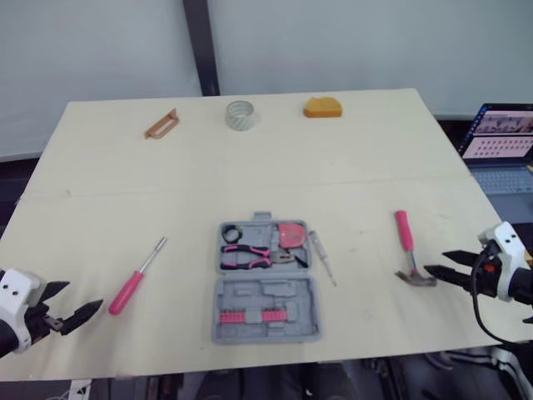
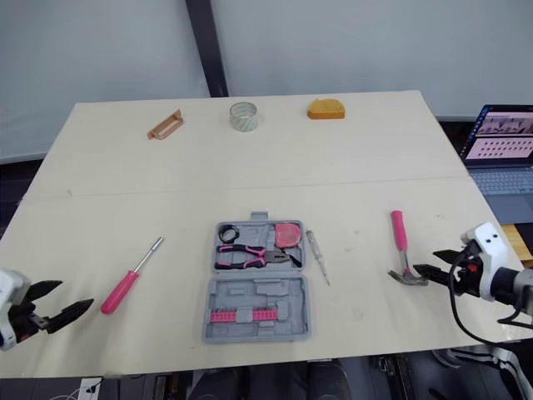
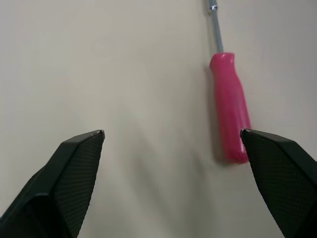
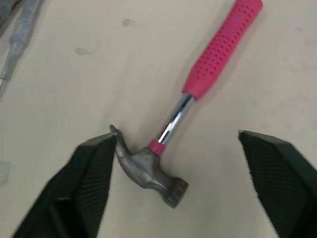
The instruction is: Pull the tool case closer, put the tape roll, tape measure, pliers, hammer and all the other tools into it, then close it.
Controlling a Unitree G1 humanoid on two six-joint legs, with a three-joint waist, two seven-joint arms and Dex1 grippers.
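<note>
The grey tool case (image 1: 293, 334) lies open at the table's near middle. It holds pink-handled pliers (image 1: 247, 254), a pink tape measure (image 1: 291, 235), a small black ring (image 1: 231, 234) and a row of pink bits (image 1: 250, 315). A slim tester screwdriver (image 1: 323, 257) lies just right of the case. My left gripper (image 1: 80, 302) is open near the front left edge, a short way from the pink screwdriver (image 3: 228, 106). At the right, my right gripper (image 4: 177, 135) is open, its fingers just right of the head of the pink-handled hammer (image 4: 171, 124) without touching it.
Along the table's far edge lie a brown handle-shaped tool (image 1: 161, 124), a pale tape roll (image 1: 240, 114) and an orange object (image 1: 323, 107). A laptop (image 1: 500, 137) stands off the table's right side.
</note>
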